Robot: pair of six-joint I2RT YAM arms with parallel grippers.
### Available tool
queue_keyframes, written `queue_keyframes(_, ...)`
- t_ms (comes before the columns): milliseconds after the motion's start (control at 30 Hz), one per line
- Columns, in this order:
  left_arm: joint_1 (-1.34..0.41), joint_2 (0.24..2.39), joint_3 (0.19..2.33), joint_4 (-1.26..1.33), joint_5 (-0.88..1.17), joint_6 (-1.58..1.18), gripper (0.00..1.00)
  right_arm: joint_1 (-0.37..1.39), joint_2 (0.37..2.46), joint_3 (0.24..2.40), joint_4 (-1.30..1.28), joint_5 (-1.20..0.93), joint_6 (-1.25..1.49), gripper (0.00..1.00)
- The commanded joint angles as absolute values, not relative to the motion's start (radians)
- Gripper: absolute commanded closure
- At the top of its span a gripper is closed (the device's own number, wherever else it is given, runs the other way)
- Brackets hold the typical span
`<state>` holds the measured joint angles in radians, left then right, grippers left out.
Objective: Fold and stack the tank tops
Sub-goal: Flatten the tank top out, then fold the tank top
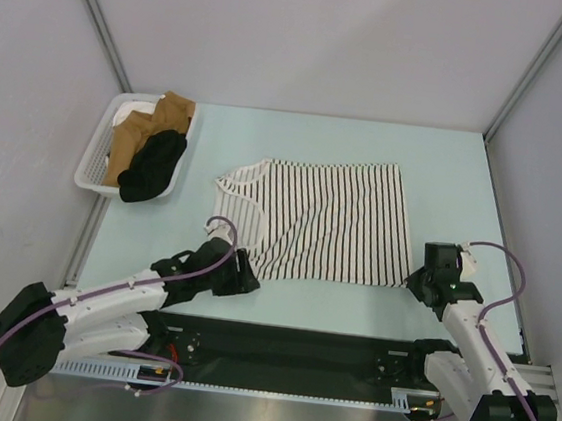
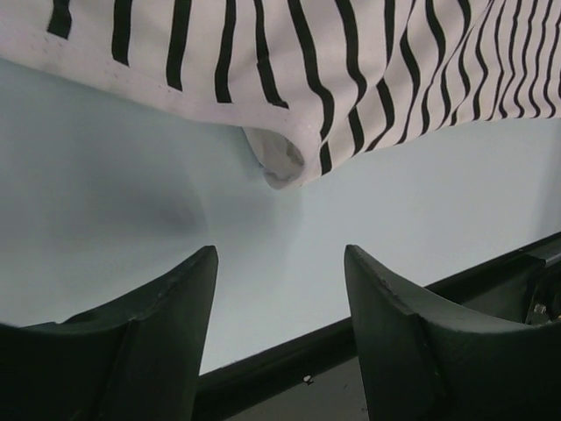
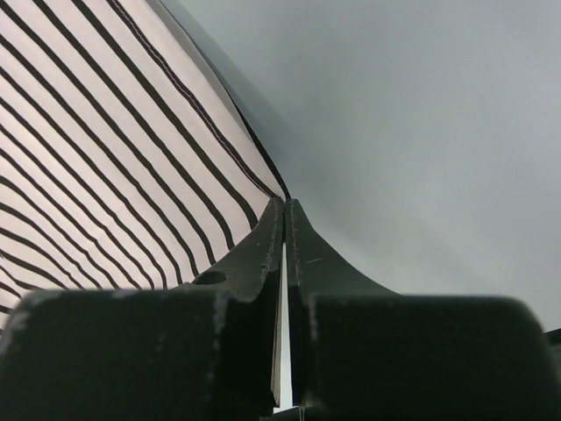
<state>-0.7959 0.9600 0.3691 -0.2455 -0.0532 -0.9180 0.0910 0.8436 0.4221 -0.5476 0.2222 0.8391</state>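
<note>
Pale blue table [image 1: 455, 179], grey walls [image 1: 310, 33]

Top view: fixed high behind the arm bases, looking down and forward. It takes in the whole table [image 1: 445, 178], bases at 6 o'clock.

Left wrist view: low and close, looking out between the spread fingers of the left gripper [image 2: 280, 254] at the striped tank top [image 2: 351, 70] at 12 o'clock.

Right wrist view: nearer still, sighting along the right gripper [image 3: 285, 203], pressed together on the cloth's corner, stripes from 8 to 11 o'clock.

Shared: the top view holds both near corners, at 7 and 5 o'clock of the garment.
</note>
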Motion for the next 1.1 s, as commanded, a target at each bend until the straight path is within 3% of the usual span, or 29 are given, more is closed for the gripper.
queue_keyframes(0,-0.836,1.000,0.353,-0.141,-0.087,-0.986,0.37,0.087,0.861,0.425,-0.545,0.242,0.857,1.00)
queue_keyframes(300,-0.847,1.179,0.371,-0.042,-0.213,-1.117,0.41,0.087,0.850,0.422,-0.514,0.242,0.858,1.00)
queue_keyframes(367,-0.845,1.210,0.373,-0.017,-0.225,-1.127,0.45,0.086,0.857,0.426,-0.509,0.238,0.854,1.00)
queue_keyframes(400,-0.847,1.225,0.376,-0.012,-0.224,-1.131,0.51,0.086,0.861,0.426,-0.508,0.235,0.853,1.00)
queue_keyframes(433,-0.847,1.261,0.383,-0.009,-0.221,-1.128,0.63,0.086,0.862,0.429,-0.509,0.235,0.854,1.00)
queue_keyframes(500,-0.847,1.288,0.397,-0.005,-0.198,-1.118,0.80,0.086,0.862,0.431,-0.515,0.236,0.853,1.00)
queue_keyframes(533,-0.848,1.302,0.399,-0.006,-0.192,-1.115,0.95,0.084,0.859,0.434,-0.528,0.241,0.854,1.00)
queue_keyframes(567,-0.848,1.302,0.399,-0.008,-0.186,-1.114,1.00,0.083,0.854,0.440,-0.535,0.239,0.851,1.00)
queue_keyframes(800,-0.854,1.160,0.429,-0.190,-0.104,-1.077,1.00,0.084,0.772,0.520,-0.702,0.291,0.851,1.00)
queue_keyframes(1067,-0.848,0.948,0.402,-0.291,-0.115,-1.121,1.00,0.046,0.687,0.531,-0.704,0.247,0.894,1.00)
